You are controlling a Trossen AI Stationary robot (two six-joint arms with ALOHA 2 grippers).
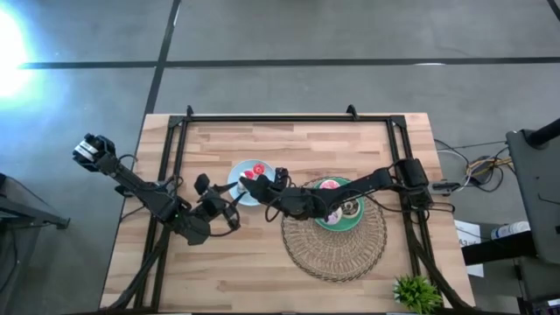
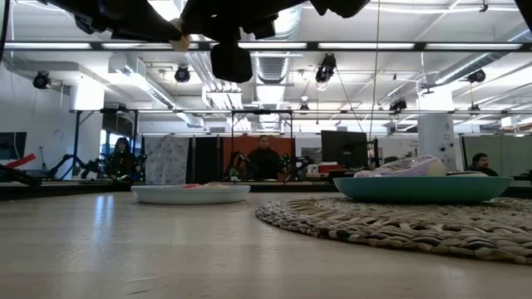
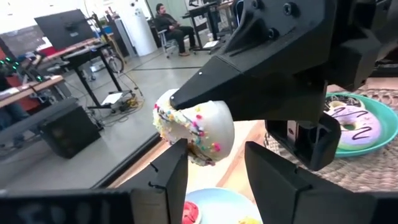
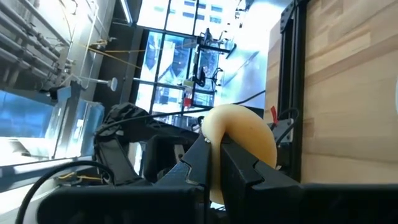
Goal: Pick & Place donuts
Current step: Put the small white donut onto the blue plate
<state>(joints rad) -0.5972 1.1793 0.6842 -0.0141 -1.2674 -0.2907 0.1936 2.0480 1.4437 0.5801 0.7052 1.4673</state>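
Observation:
A donut with white icing and coloured sprinkles (image 3: 194,127) hangs in the air, with my right gripper (image 3: 186,99) shut on it; its plain cream underside (image 4: 242,140) faces the right wrist view. My right gripper (image 1: 249,184) reaches in from the right, over the light-blue plate (image 1: 262,171). My left gripper (image 3: 214,171) stands open just short of the donut, one finger (image 3: 171,177) on each side, and I see no touch. A lilac donut (image 3: 351,121) and a pink one (image 1: 330,185) lie on the green plate (image 1: 354,219). My right gripper pinches the donut's ring (image 4: 214,140) between its two shut fingers, at their free ends. The fingers come level from the table's right. The donut stands on edge, lifted clear above the light-blue plate.
The green plate (image 2: 424,188) sits on a round wicker mat (image 1: 337,241) at the right. The light-blue plate (image 2: 191,193) holds small red pieces (image 3: 191,211). A black frame (image 1: 289,118) runs along the table's edges; a small plant (image 1: 416,293) stands at the near right corner. People sit in the room behind.

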